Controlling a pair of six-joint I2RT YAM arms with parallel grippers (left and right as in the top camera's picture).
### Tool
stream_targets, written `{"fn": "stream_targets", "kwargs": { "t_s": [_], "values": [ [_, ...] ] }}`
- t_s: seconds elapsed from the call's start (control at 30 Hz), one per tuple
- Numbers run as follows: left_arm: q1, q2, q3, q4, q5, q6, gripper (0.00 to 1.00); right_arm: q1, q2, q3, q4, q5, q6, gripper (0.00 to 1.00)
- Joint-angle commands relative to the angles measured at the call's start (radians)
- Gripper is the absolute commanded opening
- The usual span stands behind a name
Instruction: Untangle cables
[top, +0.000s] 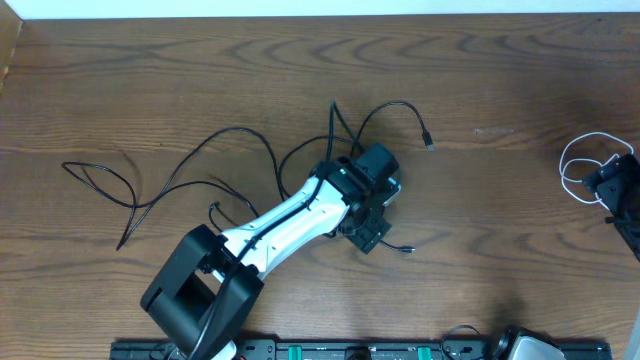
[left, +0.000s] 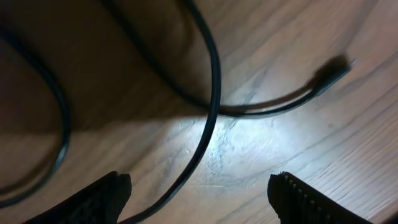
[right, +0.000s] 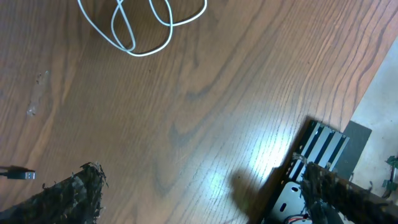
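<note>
Black cables (top: 230, 133) crossed midway across the counter (top: 500, 230), right under the left end effector (left: 199, 190), wide open and empty, one strand (left: 214, 93) running lengthwise away between its fingers. White cable (right: 144, 55) coiled apart at the far right, just ahead of the right end effector (right: 205, 193), fully spread, holding nothing. Overhead: whole tangle, jaws hidden; left wrist: the crossing and a plug end (left: 333, 73).

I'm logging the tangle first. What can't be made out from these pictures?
- Overhead: the left arm covers where the black cables cross.
- Left wrist: the plug is blurred; cables run off the frame's edges.
- Right wrist: the white cable is cut off by the top edge.
</note>
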Motion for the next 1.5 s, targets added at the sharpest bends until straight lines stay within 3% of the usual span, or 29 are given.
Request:
{"fn": "stream_targets", "kwargs": {
  "t_s": [0.0, 0.37, 0.47, 0.77, 1.1, 1.47],
  "values": [
    [-0.001, 0.006, -0.014, -0.002, -0.006, -0.001, 0.76, -0.005, 0.0, -0.001, -0.002, 0.009, 0.015, 0.99],
    [-0.001, 0.007, -0.08, 0.057, -0.006, -0.002, 0.71, -0.005, 0.0, -0.001, -0.002, 0.009, 0.015, 0.99],
    [-0.001, 0.007, -0.079, 0.053, -0.007, -0.001, 0.63, -0.005, 0.0, -0.001, -0.002, 0.009, 0.015, 0.99],
    [0.009, 0.005, -0.063, 0.067, -0.037, -0.002, 0.09, -0.005, 0.0, -0.001, -0.002, 0.009, 0.015, 0.99],
    [0.121, -0.13, -0.01, 0.015, -0.036, -0.093, 0.07, -0.005, 0.0, -0.001, -0.002, 0.009, 0.015, 0.99],
    [0.344, -0.568, -0.01, 0.022, -0.034, -0.145, 0.07, -0.005, 0.0, -0.001, -0.002, 0.009, 0.015, 0.99]
  ]
}}
